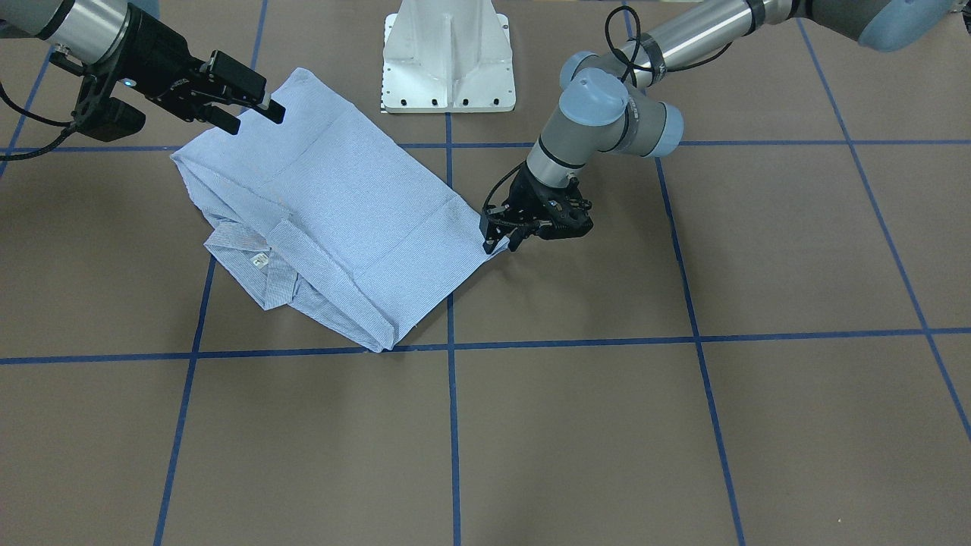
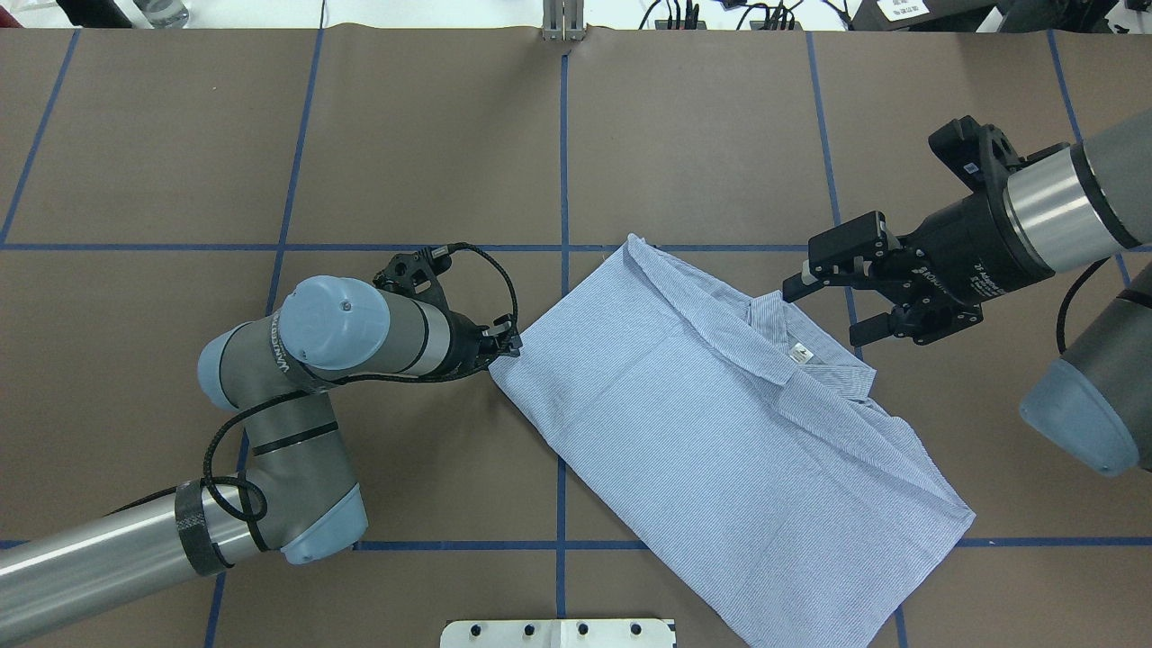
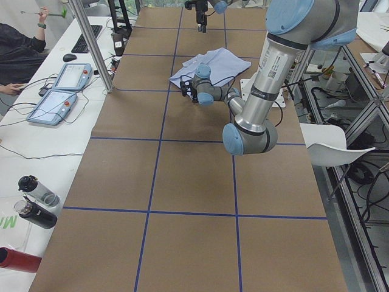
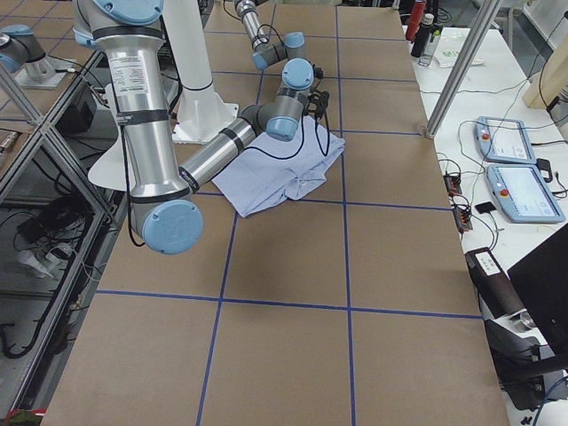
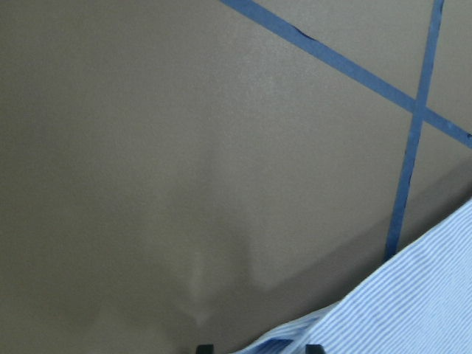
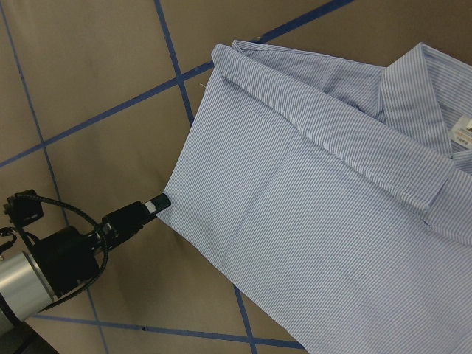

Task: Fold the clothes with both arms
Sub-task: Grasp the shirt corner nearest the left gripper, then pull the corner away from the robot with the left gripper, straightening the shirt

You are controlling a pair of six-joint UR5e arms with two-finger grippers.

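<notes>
The shirt (image 2: 720, 432) lay diagonally, right of centre in the overhead view. It was already narrowed to a long rectangle, sleeves out of sight and collar (image 2: 792, 337) showing. The crosswise folds seemed left to do. The left gripper (image 2: 506, 346) was still half open, closing around the shirt's left-hand corner. The right gripper (image 2: 823, 313) hung spread-jawed beside the collar, holding nothing, above the table (image 2: 405, 135).

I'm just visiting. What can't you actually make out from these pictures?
- Left gripper: whether it will pinch the corner of the shirt. Its fingertips are still apart in the front-facing view, and the left wrist view cuts them off at the bottom edge.
- Neck label: the print is too small in the overhead view.
- Shirt's lower layers: covered by its top fold in every view.
</notes>
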